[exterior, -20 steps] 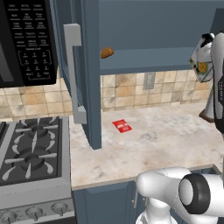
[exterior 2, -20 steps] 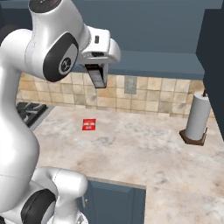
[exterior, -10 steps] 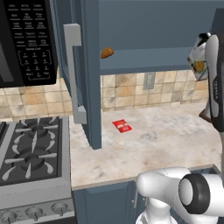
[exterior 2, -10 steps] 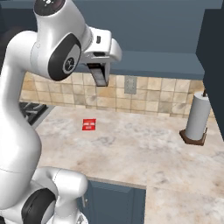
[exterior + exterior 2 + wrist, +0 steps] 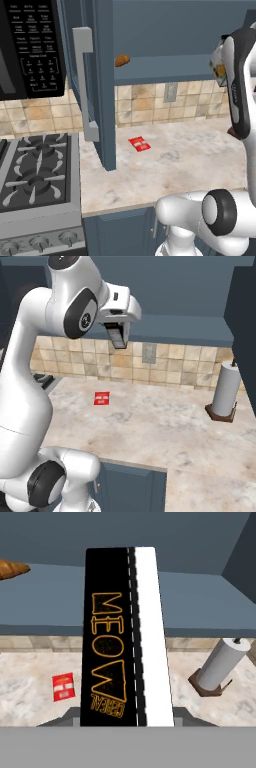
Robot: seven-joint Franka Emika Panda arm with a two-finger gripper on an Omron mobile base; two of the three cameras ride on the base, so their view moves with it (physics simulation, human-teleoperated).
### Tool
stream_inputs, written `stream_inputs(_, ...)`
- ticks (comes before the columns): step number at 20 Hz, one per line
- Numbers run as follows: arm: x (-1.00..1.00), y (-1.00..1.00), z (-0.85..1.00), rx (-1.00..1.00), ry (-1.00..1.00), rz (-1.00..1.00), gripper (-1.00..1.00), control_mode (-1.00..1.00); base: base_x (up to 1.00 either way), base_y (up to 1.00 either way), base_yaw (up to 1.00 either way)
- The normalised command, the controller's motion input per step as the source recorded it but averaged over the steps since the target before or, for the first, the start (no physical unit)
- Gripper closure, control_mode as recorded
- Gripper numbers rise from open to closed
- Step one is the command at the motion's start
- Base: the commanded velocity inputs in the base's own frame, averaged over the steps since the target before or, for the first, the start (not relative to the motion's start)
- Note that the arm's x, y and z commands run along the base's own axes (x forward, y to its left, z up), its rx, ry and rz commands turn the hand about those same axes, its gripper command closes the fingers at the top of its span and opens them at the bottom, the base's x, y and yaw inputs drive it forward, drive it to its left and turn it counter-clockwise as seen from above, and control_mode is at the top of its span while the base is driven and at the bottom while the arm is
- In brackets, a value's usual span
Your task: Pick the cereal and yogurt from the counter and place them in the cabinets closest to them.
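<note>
The gripper (image 5: pixel 119 338) is clenched on the cereal (image 5: pixel 126 637), holding it raised above the counter (image 5: pixel 150 426), in front of the open cabinets (image 5: pixel 200 597). On the blue shelf (image 5: pixel 160 67), to the left of the gripper, lies 1 brown croissant (image 5: pixel 122 60). Below the gripper and left, a red packet (image 5: pixel 101 398) lies flat. A paper towel roll (image 5: pixel 225 389) stands to the right. The fingertips are hidden behind the box.

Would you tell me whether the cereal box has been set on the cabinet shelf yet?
Not yet. The cereal box is held by the gripper in the air above the counter, in front of the blue shelf.
</note>
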Motion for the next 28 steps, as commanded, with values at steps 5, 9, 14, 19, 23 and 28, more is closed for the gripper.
stream_inputs(5, 0.37, 0.00, 0.00, 0.00, 0.00, -0.02, 1.00, -1.00, 0.00, 0.00, 0.00)
stream_inputs(9, 0.39, 0.00, 0.00, 0.00, 0.00, -0.01, 1.00, -1.00, 0.00, 0.00, 0.00)
stream_inputs(14, 0.36, 0.00, -0.08, 0.00, 0.00, 0.00, 1.00, -1.00, 0.00, 0.00, 0.00)
stream_inputs(19, 0.45, 0.00, 0.00, 0.00, 0.00, 0.00, 1.00, -1.00, 0.00, 0.00, 0.00)
stream_inputs(23, 0.49, 0.00, 0.00, 0.00, 0.00, -0.01, 1.00, -1.00, 0.00, 0.00, 0.00)
stream_inputs(28, 0.51, 0.00, 0.00, 0.00, 0.00, -0.01, 1.00, -1.00, 0.00, 0.00, 0.00)
